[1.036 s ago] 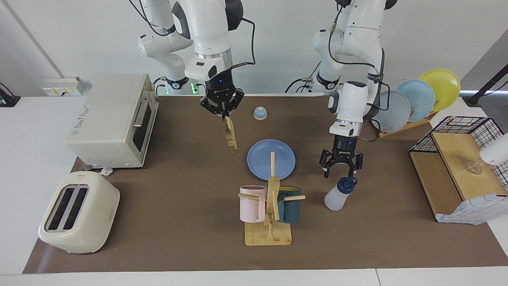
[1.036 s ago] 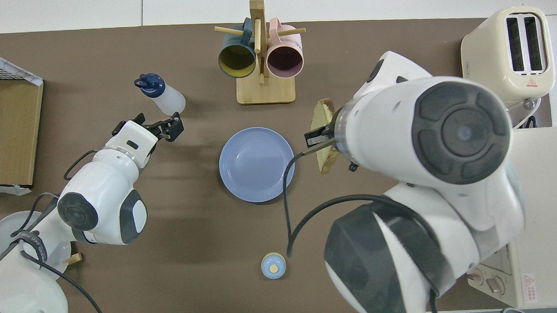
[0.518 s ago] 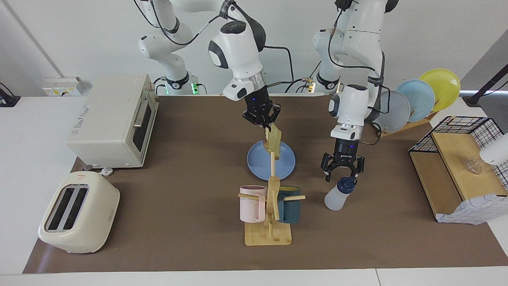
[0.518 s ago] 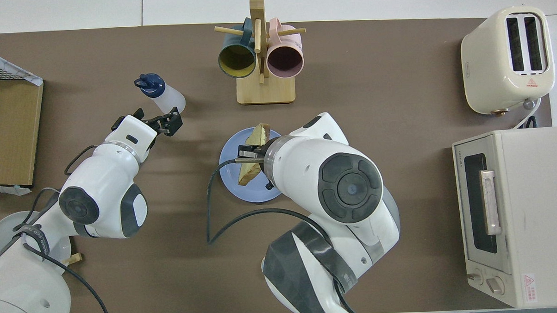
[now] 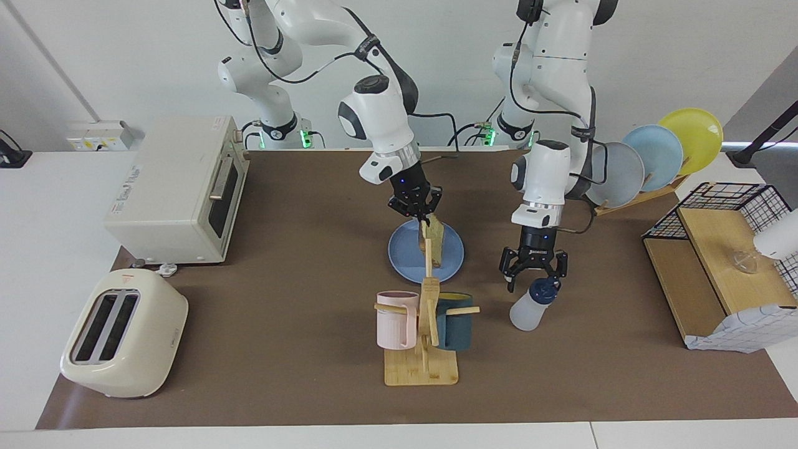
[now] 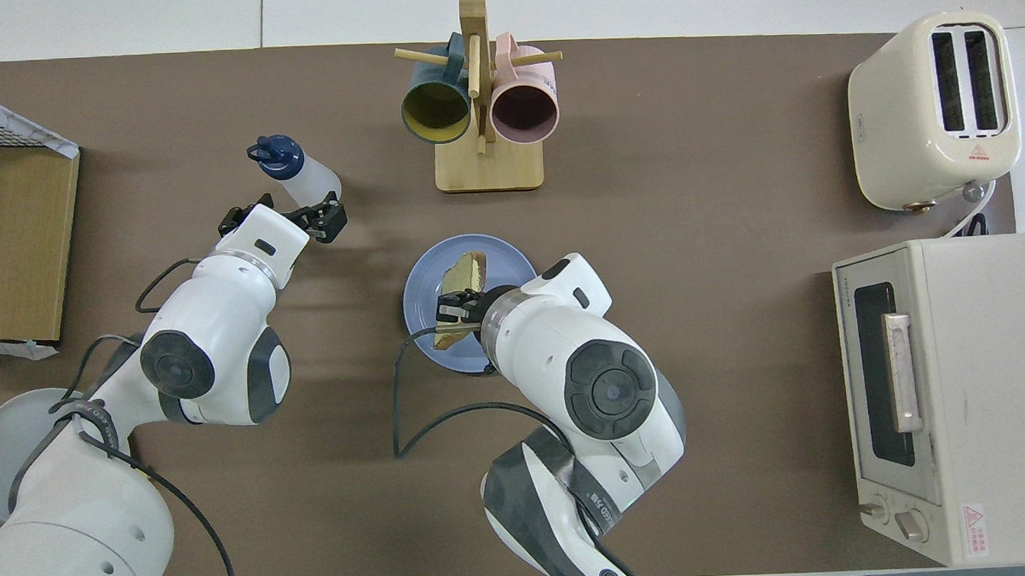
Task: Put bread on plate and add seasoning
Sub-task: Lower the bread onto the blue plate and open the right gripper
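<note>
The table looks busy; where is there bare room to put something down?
Bare table lies between the mug rack and the toaster, and between the plate and the oven. It is crowded at the plate, where the right gripper holds the bread, and at the seasoning bottle under the left gripper.

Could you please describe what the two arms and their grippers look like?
Both arms are glossy white with dark grey joint caps and silver wrist rings. Black cables loop along them. The left gripper and right gripper are black linkage fingers.
</note>
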